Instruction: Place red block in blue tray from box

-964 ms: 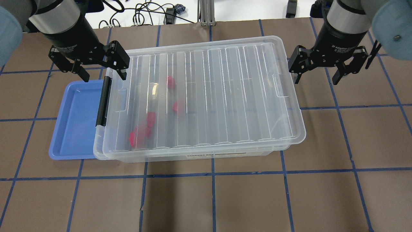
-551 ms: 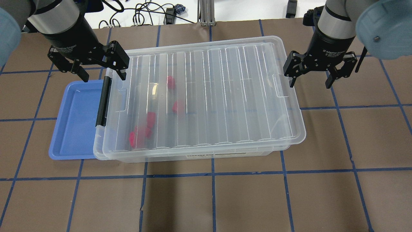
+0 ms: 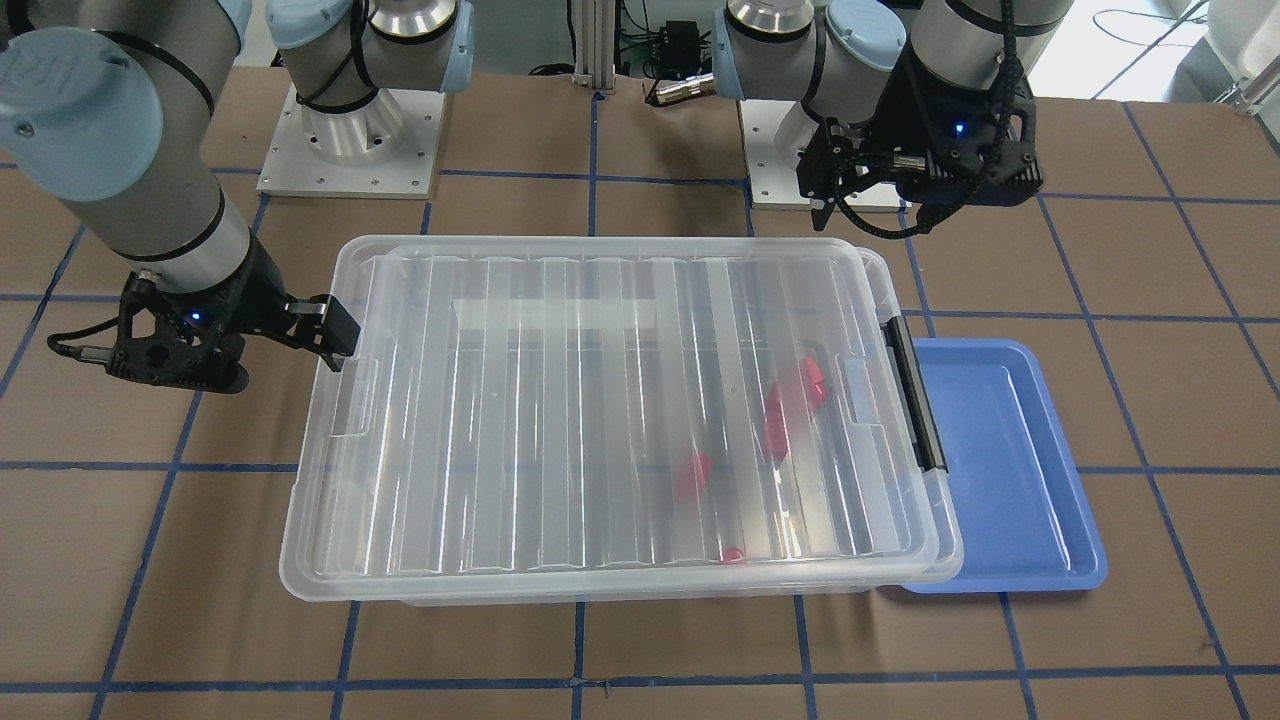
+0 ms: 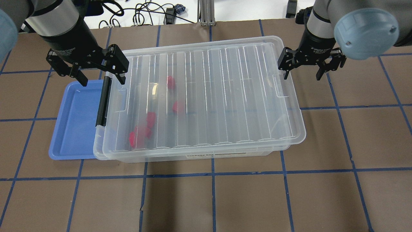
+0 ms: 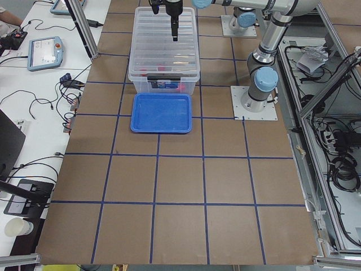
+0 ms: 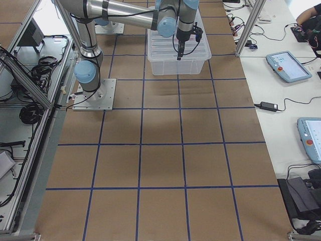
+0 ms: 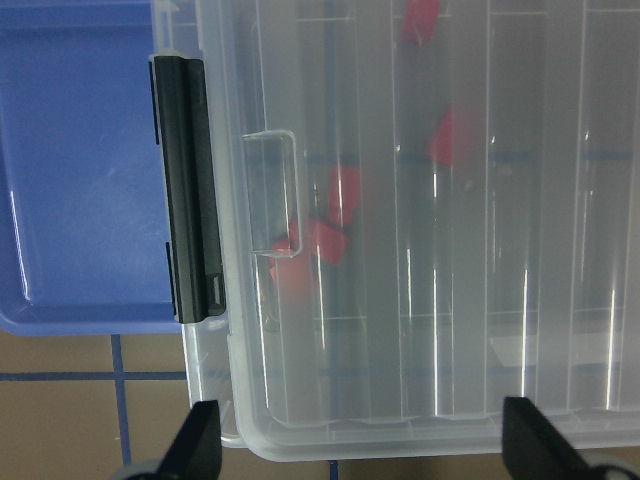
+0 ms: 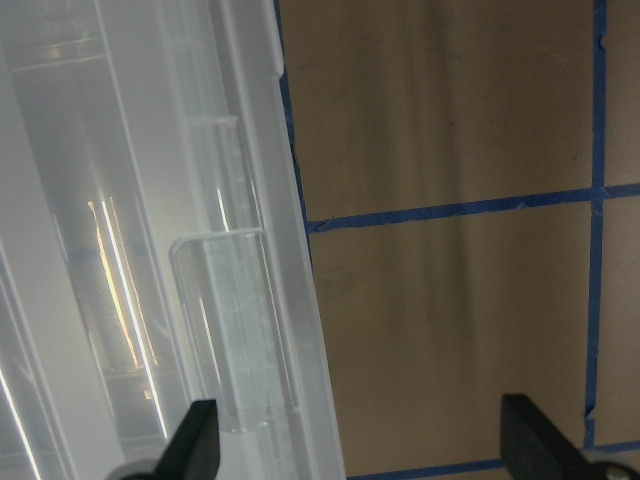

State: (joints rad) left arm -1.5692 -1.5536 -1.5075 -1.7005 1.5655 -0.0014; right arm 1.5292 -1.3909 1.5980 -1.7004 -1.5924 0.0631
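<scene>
The box (image 4: 225, 96) is a clear bin with its ribbed lid on and a black latch (image 4: 103, 101) at its left end. Several red pieces (image 4: 178, 107) lie inside near that end, blurred through the lid. I cannot tell which one is the red block. The blue tray (image 4: 75, 119) sits partly under the box's latch end and holds nothing. My left gripper (image 4: 101, 78) is open above the far corner at the latch end. Its wrist view shows the latch (image 7: 188, 190) and red pieces (image 7: 330, 225). My right gripper (image 4: 302, 76) is open beside the far corner of the box's right end.
The brown table (image 4: 225, 199) has a grid of blue tape lines. Cables and a metal post (image 4: 206, 13) lie beyond the far edge. The right wrist view shows the lid's handle tab (image 8: 230, 330) and bare table (image 8: 450, 300) beside it.
My right gripper has moved left and slightly away, closing in on the box's right end. My left gripper has barely shifted. Both stay open.
</scene>
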